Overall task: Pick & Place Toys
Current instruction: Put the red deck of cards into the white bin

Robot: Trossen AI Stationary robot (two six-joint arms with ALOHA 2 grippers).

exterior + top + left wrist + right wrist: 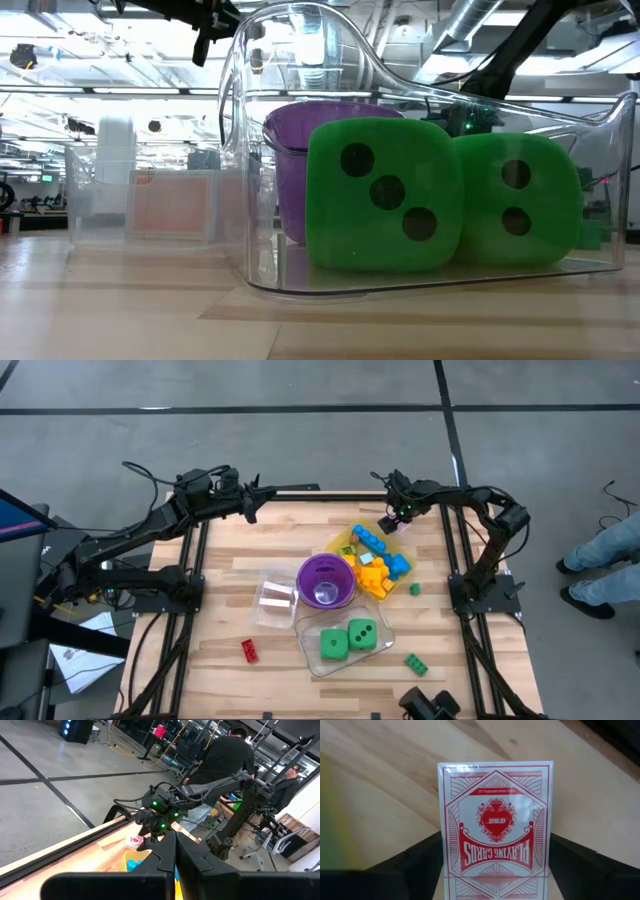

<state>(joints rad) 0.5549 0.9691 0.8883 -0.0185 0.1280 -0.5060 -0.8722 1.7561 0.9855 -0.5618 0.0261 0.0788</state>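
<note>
Toys lay in several places: a heap of small bricks (375, 560) in blue, yellow and orange in the yellow tray (342, 542) just right of centre, two green dice (348, 640) inside a clear tub (312, 658) near the front, and a red brick (249, 650) and a green brick (415, 663) loose on the wood. The bricks looked light, hard and slick, best pinched across their flat sides. The dice seemed bulkier and would need a wide grasp.

The right gripper (392, 520), though, hung at the tray's far end straddling a pack of playing cards (495, 825), not a toy. I could not tell whether it had clamped the pack. The left gripper (250, 500) waited closed at the far left edge. A purple cup (325, 580) stood just beside the heap, crowding any reach from that side.
</note>
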